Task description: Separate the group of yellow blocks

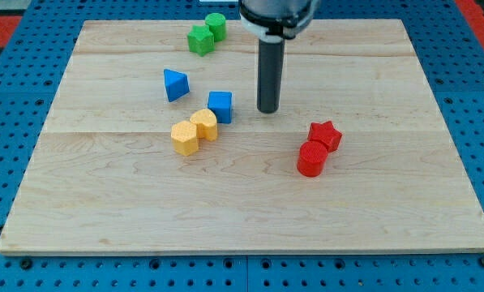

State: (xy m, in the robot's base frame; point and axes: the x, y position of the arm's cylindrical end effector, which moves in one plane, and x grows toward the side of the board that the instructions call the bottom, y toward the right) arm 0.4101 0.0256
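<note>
Two yellow blocks touch each other left of the board's centre: a yellow heart-shaped block (pixel 204 123) and, to its lower left, a yellow hexagonal block (pixel 185 138). My tip (pixel 267 109) rests on the board to the right of them, about a block's width right of a blue cube (pixel 220 106). The blue cube touches or nearly touches the upper yellow block. The tip touches no block.
A blue triangular block (pixel 175 84) lies up-left of the yellows. Two green blocks (pixel 199 39) (pixel 216 23) sit at the top edge. A red star block (pixel 324 135) and a red cylinder (pixel 311 159) touch at the right. The wooden board (pixel 104 203) lies on a blue pegboard.
</note>
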